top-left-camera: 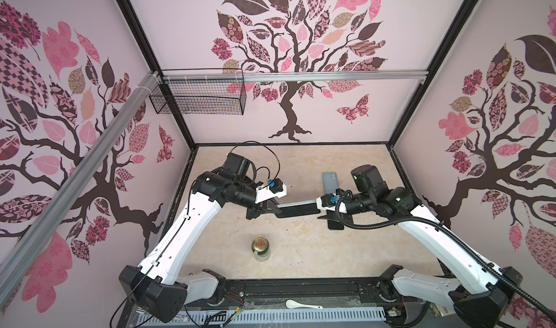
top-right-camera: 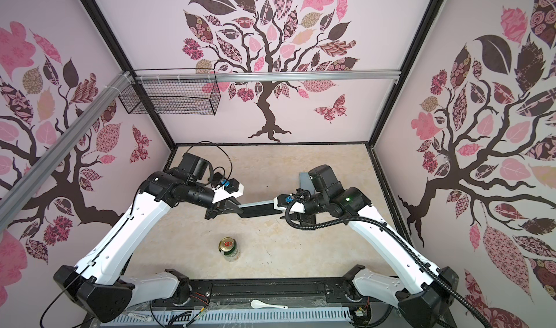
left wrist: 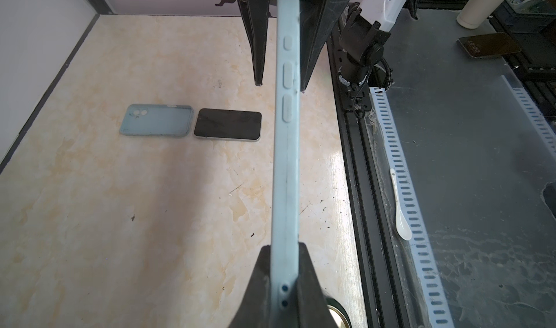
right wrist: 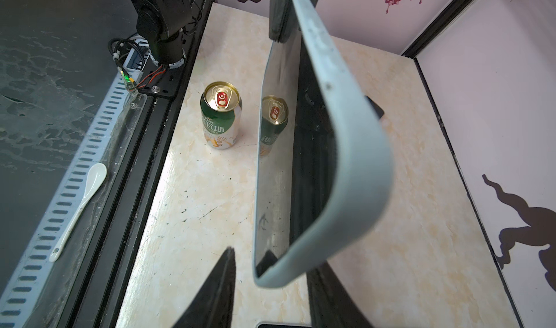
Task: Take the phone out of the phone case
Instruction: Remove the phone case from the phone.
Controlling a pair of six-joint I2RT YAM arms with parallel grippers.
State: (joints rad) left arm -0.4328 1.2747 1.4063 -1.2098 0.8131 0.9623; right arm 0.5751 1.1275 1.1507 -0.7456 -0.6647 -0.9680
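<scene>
We find the phone case (left wrist: 285, 161), light blue, held on edge above the marble-patterned table (top-left-camera: 301, 251), spanning the gap between the two arms in both top views. The left gripper (left wrist: 284, 246) is clamped on one end of it, with both fingers pressed flat against its faces.

At the opposite end, the right gripper (left wrist: 280, 87) straddles the case with its jaws apart. One finger (right wrist: 216, 287) stands clear of the screen with table showing between them, so we read no grip there. The other finger lies against the back of the case.

The phone (right wrist: 273, 176) sits partly in the case. Near the right gripper, the case wall bows away from the phone, leaving a dark gap. The glass reflects the beer can (top-left-camera: 260, 248), which stands upright on the table towards the front.

An empty case (left wrist: 156, 120) and a bare phone (left wrist: 227, 124) lie flat end to end on the table, just beside each other. A white spoon (top-left-camera: 302, 304) rests on the front ledge.
</scene>
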